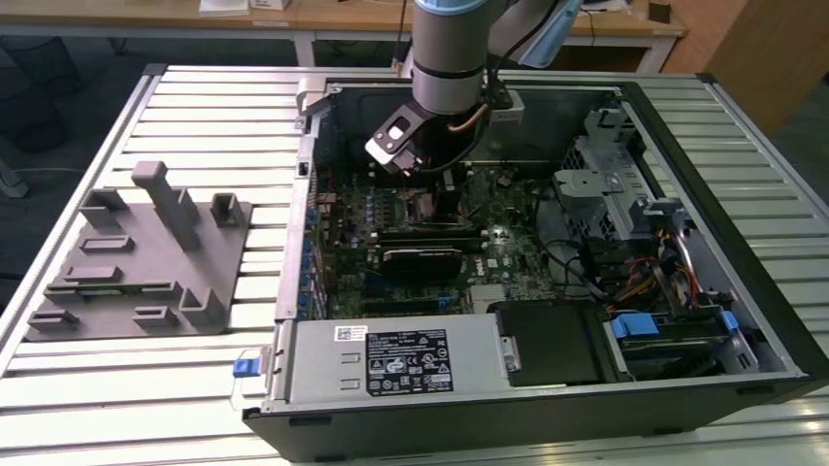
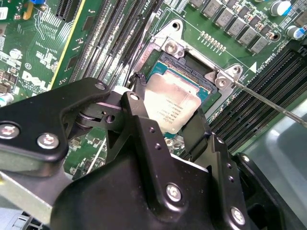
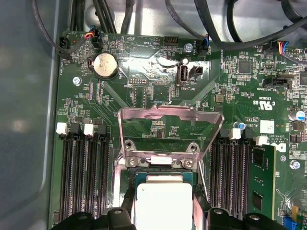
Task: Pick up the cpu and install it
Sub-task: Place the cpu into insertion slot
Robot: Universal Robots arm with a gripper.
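The cpu (image 2: 173, 101), a flat square chip with a silvery top, lies level over the open motherboard socket (image 2: 184, 64), and I cannot tell whether it is fully seated. My gripper (image 2: 168, 112) has one black finger (image 2: 138, 91) on each side of the chip, shut on its edges. In the first wrist view the cpu (image 3: 163, 203) sits between the fingers (image 3: 125, 203), below the raised metal load plate (image 3: 170, 125). In the exterior view the gripper (image 1: 438, 186) reaches down into the open computer case (image 1: 764, 320), over the middle of the motherboard.
The thin socket lever (image 2: 268, 101) sticks out beside the socket. Memory slots (image 3: 84, 177) flank the socket on both sides. A grey fixture (image 1: 136, 262) sits on the slatted table at the exterior view's left. The power supply (image 1: 388, 361), drive cage (image 1: 609, 194) and cables crowd the case.
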